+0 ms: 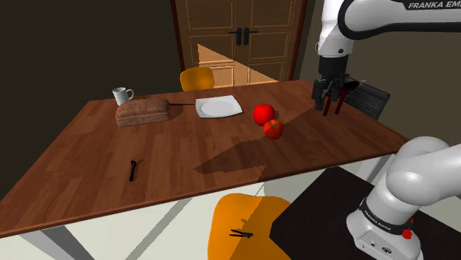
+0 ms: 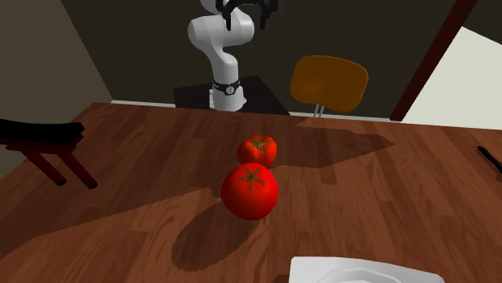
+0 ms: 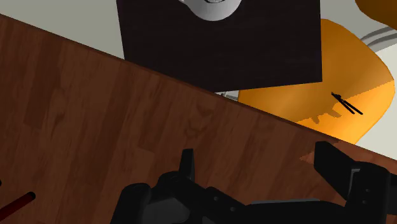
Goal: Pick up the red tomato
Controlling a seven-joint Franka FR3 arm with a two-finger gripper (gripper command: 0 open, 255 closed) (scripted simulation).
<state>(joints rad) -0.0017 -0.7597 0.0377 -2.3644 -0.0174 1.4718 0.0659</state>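
Note:
Two red tomatoes lie close together on the wooden table (image 1: 185, 148). The bigger, round, bright red one (image 1: 264, 113) (image 2: 250, 190) has a green stem star. The smaller, ribbed, orange-red one (image 1: 273, 128) (image 2: 257, 149) sits just in front of it, towards the stand. My gripper (image 1: 330, 105) (image 2: 246, 16) hangs well above the table, off to the shoulder view's right of both tomatoes. In the wrist view the gripper (image 3: 257, 162) is open, its fingers wide apart over bare wood near the table edge, with nothing between them.
A bread loaf (image 1: 142, 112), a mug (image 1: 121, 95) and a white plate (image 1: 218, 107) stand at the table's far side. A black utensil (image 1: 133, 170) lies near the front. An orange chair (image 1: 244, 225) stands by the dark stand (image 1: 325, 207); a dark chair (image 1: 367, 96) flanks the gripper.

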